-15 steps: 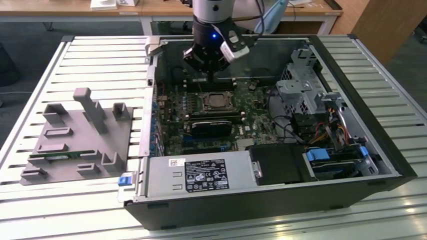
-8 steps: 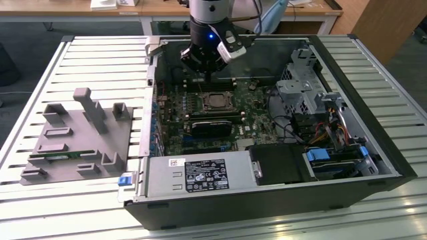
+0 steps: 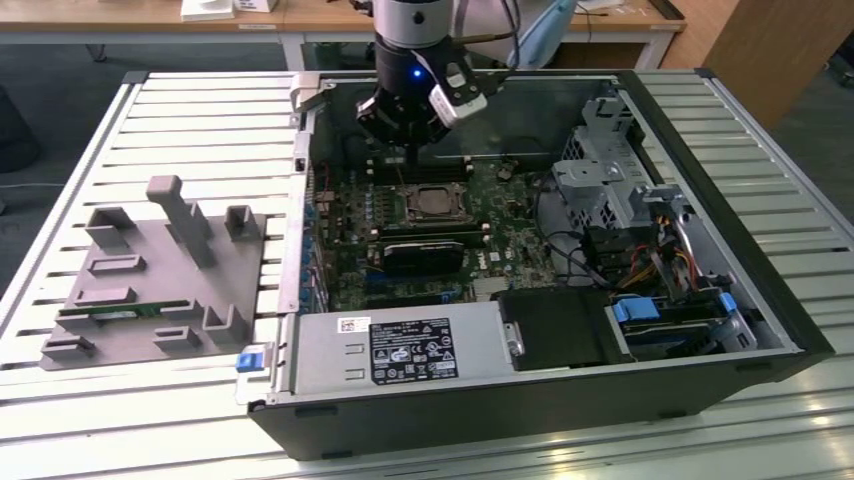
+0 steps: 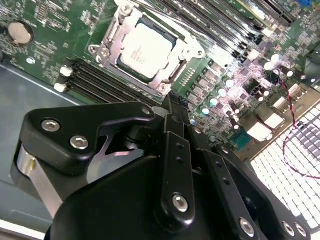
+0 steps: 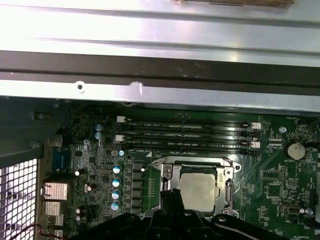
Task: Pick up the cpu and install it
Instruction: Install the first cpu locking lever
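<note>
So the setup is a slatted metal bench (image 3: 160, 120) with an open PC case (image 3: 534, 400) lying on it, motherboard (image 3: 400, 250) facing up. Nearest thing to me in the second wrist view is my own gripper (image 4: 172, 107), fingers pressed together with nothing between them. Just past the tips sits the cpu (image 4: 146, 51), already down in its socket (image 4: 111, 46) near the middle of the board, next to the memory slots (image 5: 185, 135). Pale silver square top, flat, looks level inside the metal frame. The retention frame looks clamped, so a nudge from my fingertips shouldn't shift the chip or bend socket pins.
</note>
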Controlling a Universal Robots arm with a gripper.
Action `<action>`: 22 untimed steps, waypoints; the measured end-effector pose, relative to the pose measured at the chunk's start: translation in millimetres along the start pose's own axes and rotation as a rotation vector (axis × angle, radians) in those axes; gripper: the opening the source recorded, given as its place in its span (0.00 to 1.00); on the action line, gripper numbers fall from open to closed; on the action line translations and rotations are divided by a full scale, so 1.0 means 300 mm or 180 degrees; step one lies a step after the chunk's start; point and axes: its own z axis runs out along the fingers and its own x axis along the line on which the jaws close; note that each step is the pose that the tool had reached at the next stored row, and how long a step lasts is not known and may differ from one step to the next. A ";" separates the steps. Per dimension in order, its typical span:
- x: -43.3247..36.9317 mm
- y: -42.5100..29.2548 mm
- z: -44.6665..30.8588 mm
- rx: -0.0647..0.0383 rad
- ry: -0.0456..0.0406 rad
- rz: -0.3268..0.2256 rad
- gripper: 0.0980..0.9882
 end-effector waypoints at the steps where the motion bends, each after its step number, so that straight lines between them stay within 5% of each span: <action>1: 0.006 0.000 0.001 0.0000 0.0000 0.0000 0.01; 13: 0.044 -0.012 0.011 0.0000 0.0000 -0.0004 0.01; 22: 0.090 0.003 0.017 0.0000 0.0001 -0.0016 0.01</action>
